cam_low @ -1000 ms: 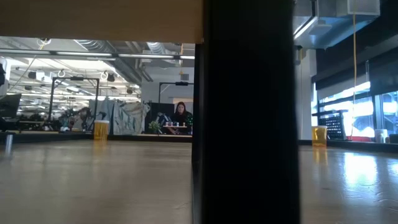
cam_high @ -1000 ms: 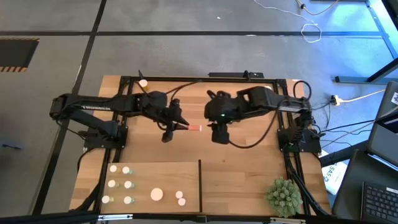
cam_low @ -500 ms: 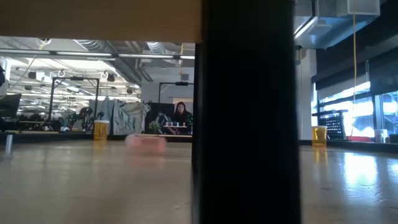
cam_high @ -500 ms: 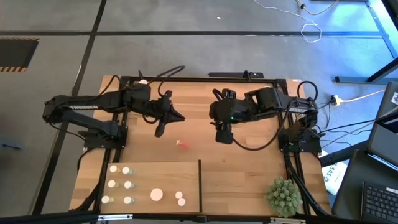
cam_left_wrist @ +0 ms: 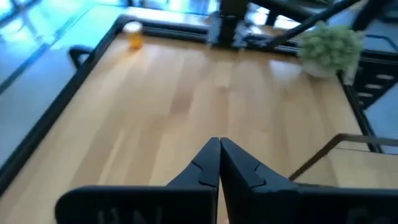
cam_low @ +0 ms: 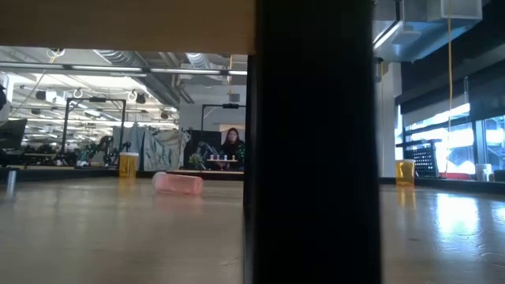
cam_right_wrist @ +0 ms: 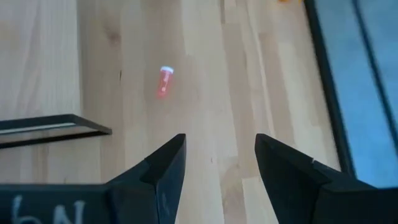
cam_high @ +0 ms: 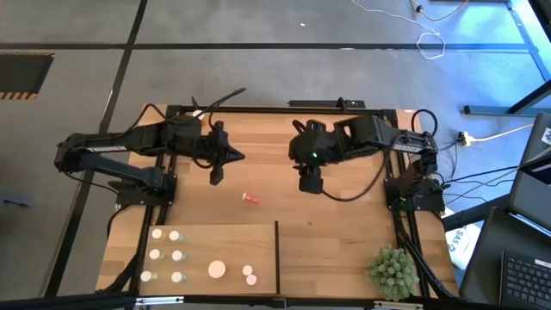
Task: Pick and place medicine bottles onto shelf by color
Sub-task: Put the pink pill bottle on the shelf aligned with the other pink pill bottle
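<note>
A small reddish-orange bottle [cam_high: 250,199] is lying on its side on the bare tabletop [cam_high: 344,232], just beyond the far edge of the shelf [cam_high: 219,245], nothing touching it. Left pincer [cam_high: 216,178] is clenched shut and empty, hanging above the tabletop a bit past the bottle. Right pincer [cam_high: 309,184] is spread open, holding nothing, also off to the bottle's far side. The shelf has white-capped bottles [cam_high: 176,256] standing on it, all on one side of its dark divider [cam_high: 276,256].

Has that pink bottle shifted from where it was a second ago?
Yes. The pink bottle left the spot between the grippers and now lies on its side on the bare tabletop, nearer the shelf and its dark divider.
</note>
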